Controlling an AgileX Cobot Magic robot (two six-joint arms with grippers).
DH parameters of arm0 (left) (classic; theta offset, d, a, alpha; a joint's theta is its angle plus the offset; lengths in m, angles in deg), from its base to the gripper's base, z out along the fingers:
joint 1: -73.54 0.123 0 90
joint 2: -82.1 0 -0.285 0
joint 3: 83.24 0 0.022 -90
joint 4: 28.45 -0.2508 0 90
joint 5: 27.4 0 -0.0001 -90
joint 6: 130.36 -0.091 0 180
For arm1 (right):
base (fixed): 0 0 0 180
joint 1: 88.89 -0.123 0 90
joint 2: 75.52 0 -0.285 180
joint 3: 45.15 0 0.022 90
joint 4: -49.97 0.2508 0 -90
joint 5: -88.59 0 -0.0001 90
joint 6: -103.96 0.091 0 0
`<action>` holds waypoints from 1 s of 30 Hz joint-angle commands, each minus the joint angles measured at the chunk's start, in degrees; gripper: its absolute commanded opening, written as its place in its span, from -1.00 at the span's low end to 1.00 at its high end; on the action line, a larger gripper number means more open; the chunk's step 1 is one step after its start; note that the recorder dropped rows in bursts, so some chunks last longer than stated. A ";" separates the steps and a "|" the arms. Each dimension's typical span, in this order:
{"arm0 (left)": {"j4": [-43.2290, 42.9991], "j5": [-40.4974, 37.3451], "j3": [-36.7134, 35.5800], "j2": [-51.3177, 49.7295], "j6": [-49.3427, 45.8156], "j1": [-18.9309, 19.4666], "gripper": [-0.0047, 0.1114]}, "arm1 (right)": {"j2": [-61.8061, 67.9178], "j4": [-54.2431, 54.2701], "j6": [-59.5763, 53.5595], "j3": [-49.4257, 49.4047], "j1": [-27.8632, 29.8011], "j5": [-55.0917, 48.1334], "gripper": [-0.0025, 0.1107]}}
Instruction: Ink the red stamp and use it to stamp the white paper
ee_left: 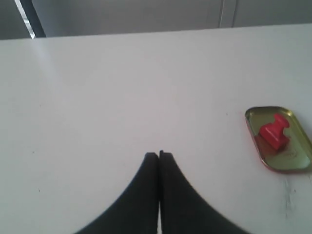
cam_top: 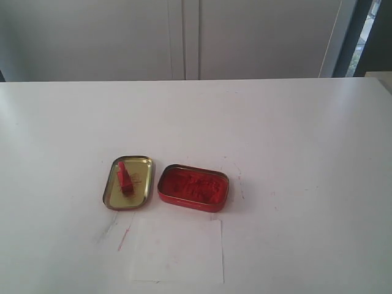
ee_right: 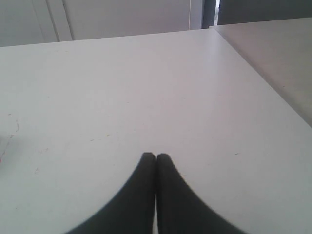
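The red stamp (cam_top: 124, 179) lies inside a gold tin lid (cam_top: 144, 162) left of the table's middle; the left wrist view shows the red stamp (ee_left: 274, 133) in that lid (ee_left: 297, 118) too. Right beside the lid sits the tin of red ink (cam_top: 193, 187). The white paper (cam_top: 177, 250) lies flat in front of both tins. My left gripper (ee_left: 159, 155) is shut and empty over bare table, well away from the stamp. My right gripper (ee_right: 155, 156) is shut and empty, with only bare table before it. Neither gripper shows in the exterior view.
Red ink smears (cam_top: 124, 239) mark the white table (cam_top: 294, 135) left of the paper. The table's right edge (ee_right: 263, 92) runs near my right gripper. Grey cabinet doors (cam_top: 184, 37) stand behind the table.
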 commanded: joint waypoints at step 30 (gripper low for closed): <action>1.68 -27.16 27.38 -47.16 -3.00 0.00 -0.92 | -0.25 0.04 0.13 -0.28 -0.10 0.44 -0.96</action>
